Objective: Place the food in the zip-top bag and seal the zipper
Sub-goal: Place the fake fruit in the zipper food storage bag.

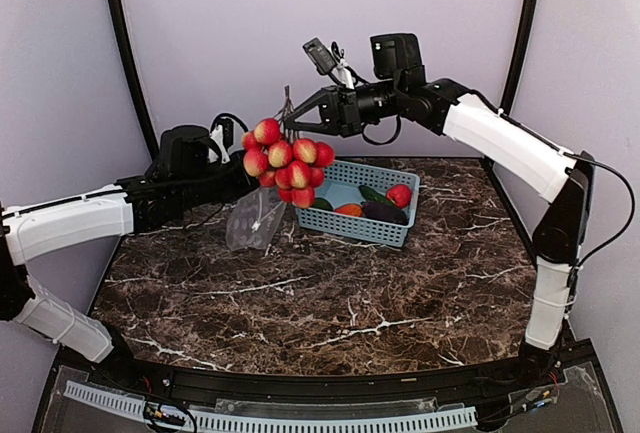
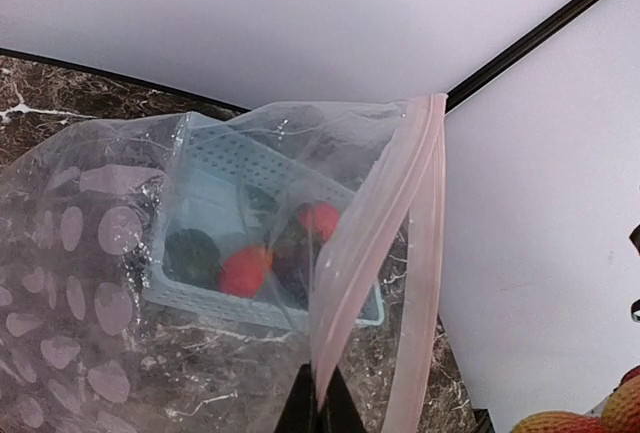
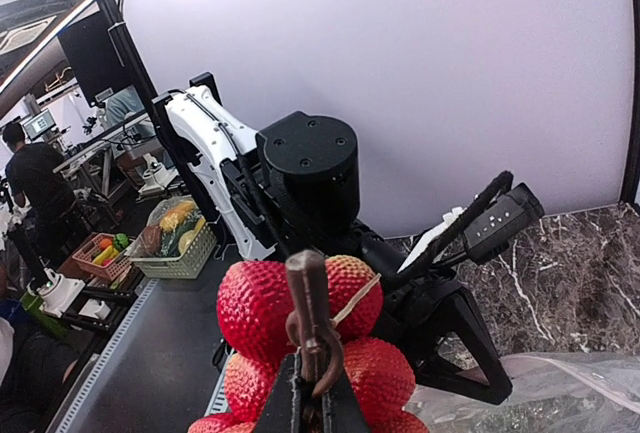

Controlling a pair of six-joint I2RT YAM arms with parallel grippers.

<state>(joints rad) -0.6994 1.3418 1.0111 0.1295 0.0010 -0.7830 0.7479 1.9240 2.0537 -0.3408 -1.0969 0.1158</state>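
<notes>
From left wrist only — left claw [image 2: 319, 398] pinches zipper [image 2: 365, 243].

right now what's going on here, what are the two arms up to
The right fingers grip the cluster of red-yellow balls by its stem, up in the air close to the zip-top bag. The left fingers pinch the bag's zipper, holding its mouth up beside the light blue basket. The strawberry, eggplant and other pieces lie in the basket, not yet bagged.
</notes>
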